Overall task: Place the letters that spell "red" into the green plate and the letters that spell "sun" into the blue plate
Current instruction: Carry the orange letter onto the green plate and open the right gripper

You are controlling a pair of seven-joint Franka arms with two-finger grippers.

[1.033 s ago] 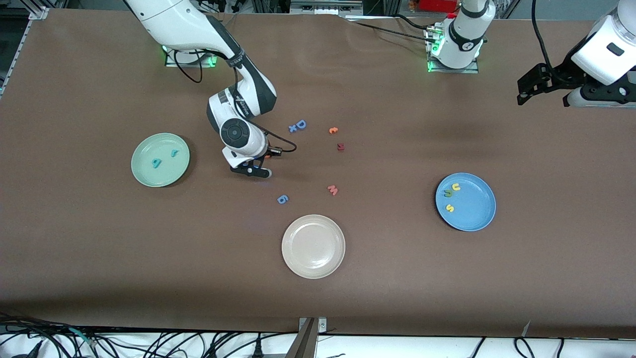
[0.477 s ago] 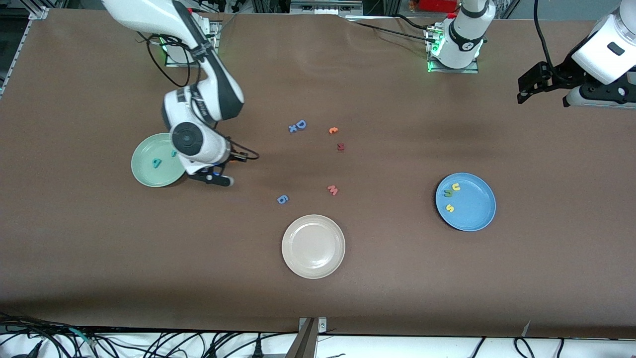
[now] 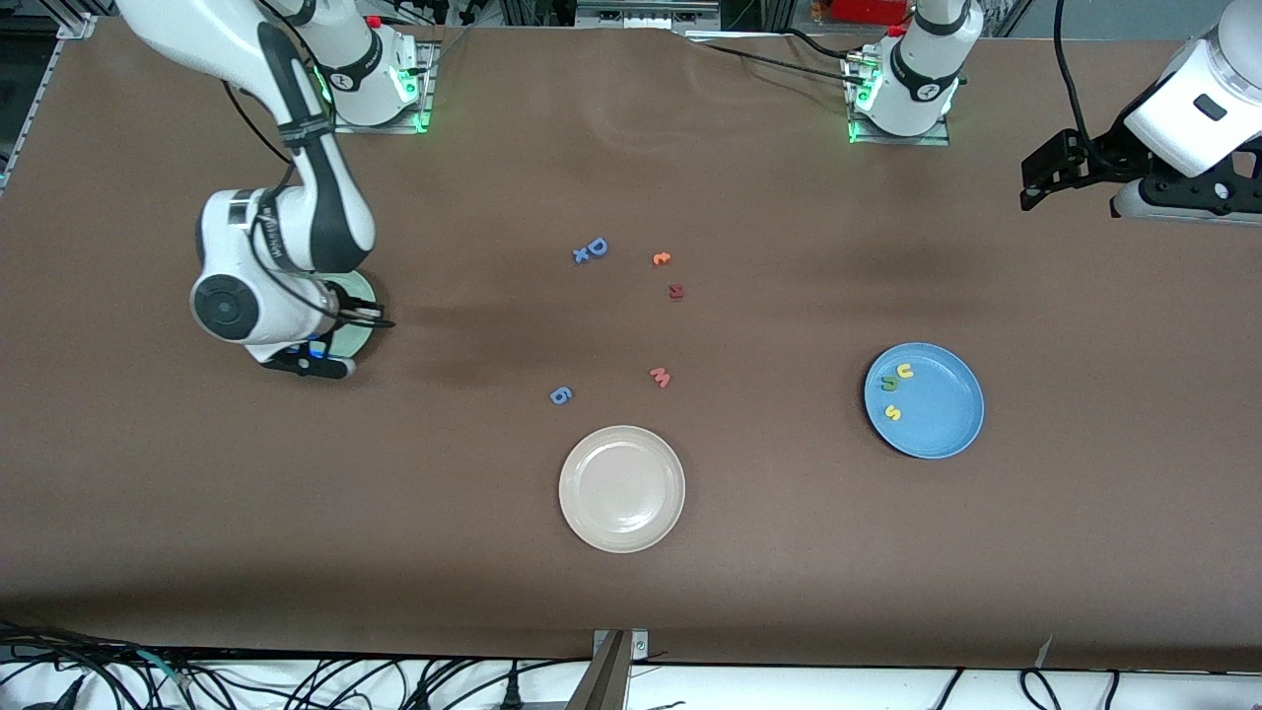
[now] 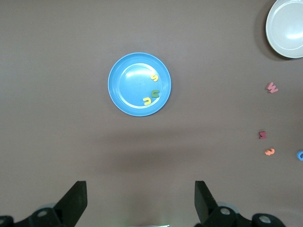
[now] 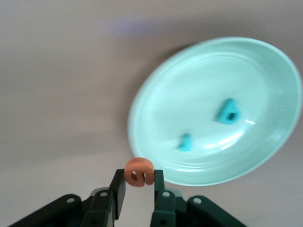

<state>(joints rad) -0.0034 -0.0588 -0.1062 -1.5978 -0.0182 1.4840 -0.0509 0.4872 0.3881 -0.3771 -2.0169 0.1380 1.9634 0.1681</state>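
Observation:
My right gripper [image 5: 138, 183] is shut on the orange "e" [image 5: 138, 172] and hangs over the rim of the green plate [image 5: 156, 109]. The teal "d" [image 5: 228, 112] and teal "r" [image 5: 185, 142] lie in that plate. In the front view the right gripper [image 3: 308, 363] and its wrist hide most of the green plate [image 3: 363, 296]. The blue plate [image 3: 942, 419] holds a yellow "s" [image 3: 892, 413], a yellow "u" shape [image 3: 904, 372] and a green one [image 3: 889, 384]. My left gripper [image 4: 140, 198] waits open and empty, high above the table at the left arm's end.
A beige plate [image 3: 621, 488] sits near the front camera. Loose letters lie mid-table: a blue "D" [image 3: 596, 247], a small orange letter [image 3: 662, 259], a dark red one [image 3: 676, 291], a pink "w" [image 3: 661, 377] and a blue "6" [image 3: 560, 395].
The right arm has carried the orange "e" from the table's middle toward the right arm's end, to the green plate. The left arm has barely moved.

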